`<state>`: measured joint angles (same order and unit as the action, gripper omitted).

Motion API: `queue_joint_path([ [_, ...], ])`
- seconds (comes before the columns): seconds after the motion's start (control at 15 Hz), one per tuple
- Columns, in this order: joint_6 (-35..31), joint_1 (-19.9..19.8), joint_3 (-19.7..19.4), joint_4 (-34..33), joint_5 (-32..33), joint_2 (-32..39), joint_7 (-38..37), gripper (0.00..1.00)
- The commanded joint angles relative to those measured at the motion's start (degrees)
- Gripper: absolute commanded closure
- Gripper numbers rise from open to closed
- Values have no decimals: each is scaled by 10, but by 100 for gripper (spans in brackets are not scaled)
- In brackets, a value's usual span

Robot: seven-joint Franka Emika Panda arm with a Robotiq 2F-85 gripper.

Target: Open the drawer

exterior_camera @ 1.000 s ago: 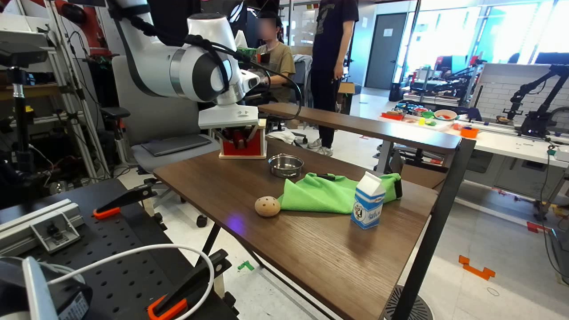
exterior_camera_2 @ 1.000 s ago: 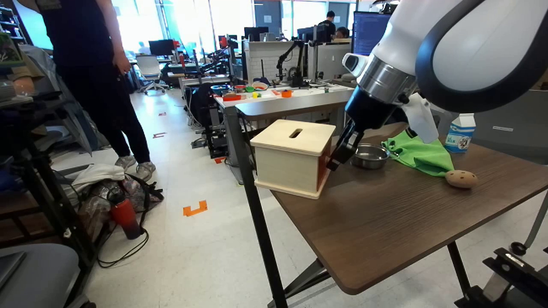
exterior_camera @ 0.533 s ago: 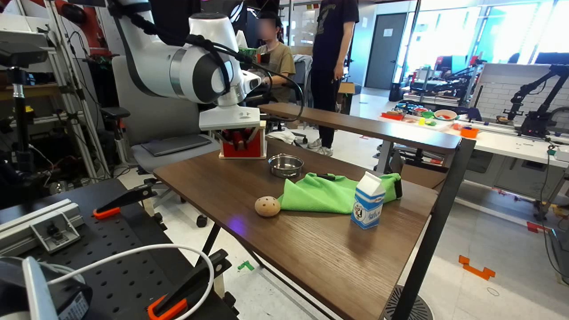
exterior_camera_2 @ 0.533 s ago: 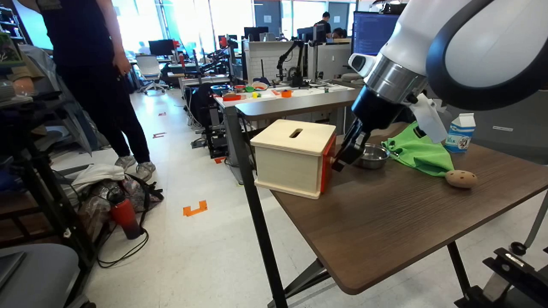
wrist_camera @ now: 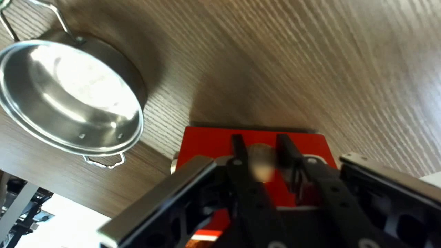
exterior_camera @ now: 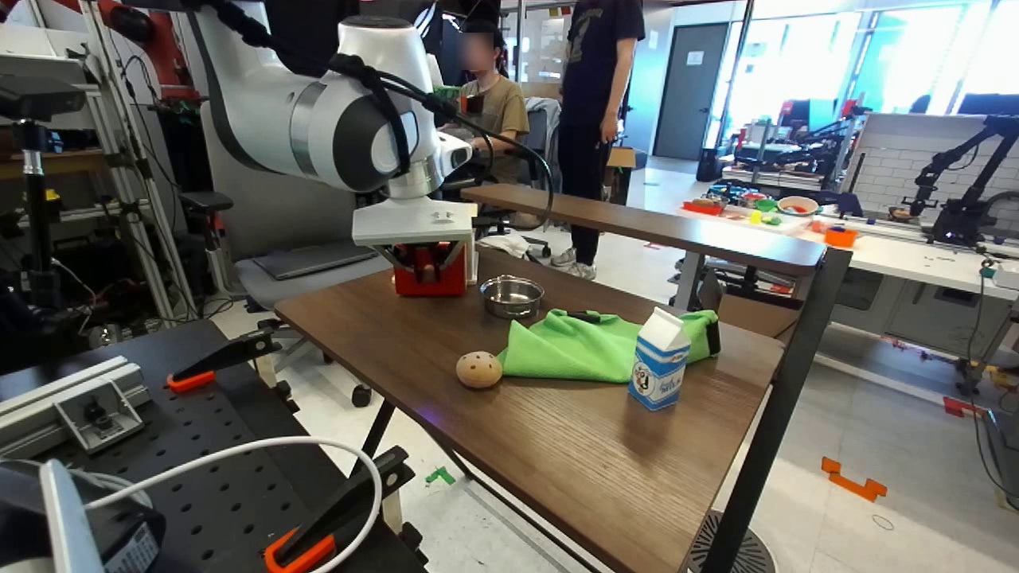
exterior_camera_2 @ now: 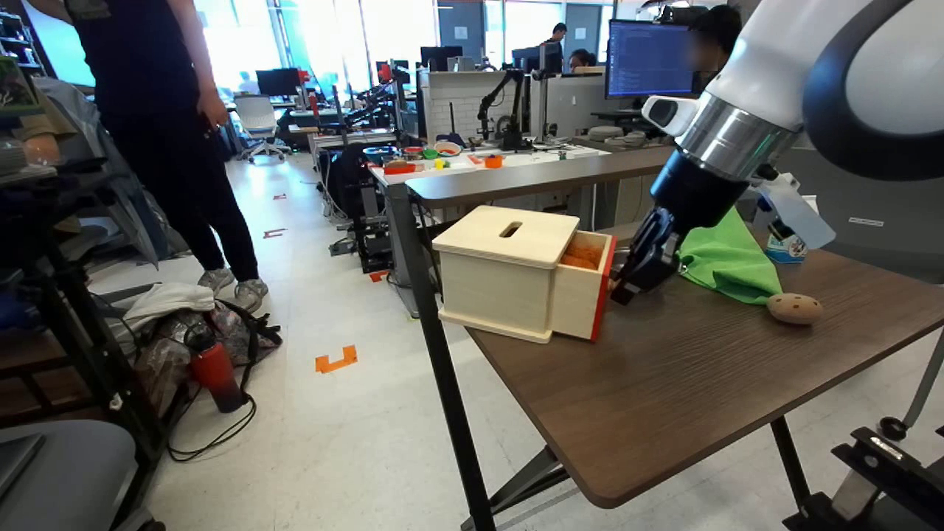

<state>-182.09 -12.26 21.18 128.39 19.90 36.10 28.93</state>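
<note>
Red-fronted pale wooden drawer (exterior_camera_2: 577, 299) was nearly flush half a second ago; in an exterior view it now juts well out of the pale wooden box (exterior_camera_2: 495, 291), toward frame right, orange-brown patch (exterior_camera_2: 582, 255) newly visible inside. My black two-finger gripper (exterior_camera_2: 625, 290) has tracked right with it. In an exterior view the red front (exterior_camera: 434, 288) now reaches lower in frame. Blue-and-white milk carton (exterior_camera_2: 786, 251), frame right, now part-hidden behind my white wrist plate (exterior_camera_2: 800, 214). Dark-haired head (exterior_camera_2: 723, 29) now showing upper right.
</note>
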Motion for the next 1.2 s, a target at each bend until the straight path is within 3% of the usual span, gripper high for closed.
queue_joint_path([
  [0.0,2,-28,5,60,30,-33,22,93],
  [0.2,4,-38,0,86,41,-47,31,93],
  [0.27,5,-40,-2,91,43,-49,34,48],
  [0.47,8,-40,-5,109,45,-58,51,34],
  [0.73,11,-39,-1,120,47,-69,72,4],
  [1.0,93,-83,72,146,32,-121,101,0],
  [1.13,170,-130,138,161,6,-154,117,0],
])
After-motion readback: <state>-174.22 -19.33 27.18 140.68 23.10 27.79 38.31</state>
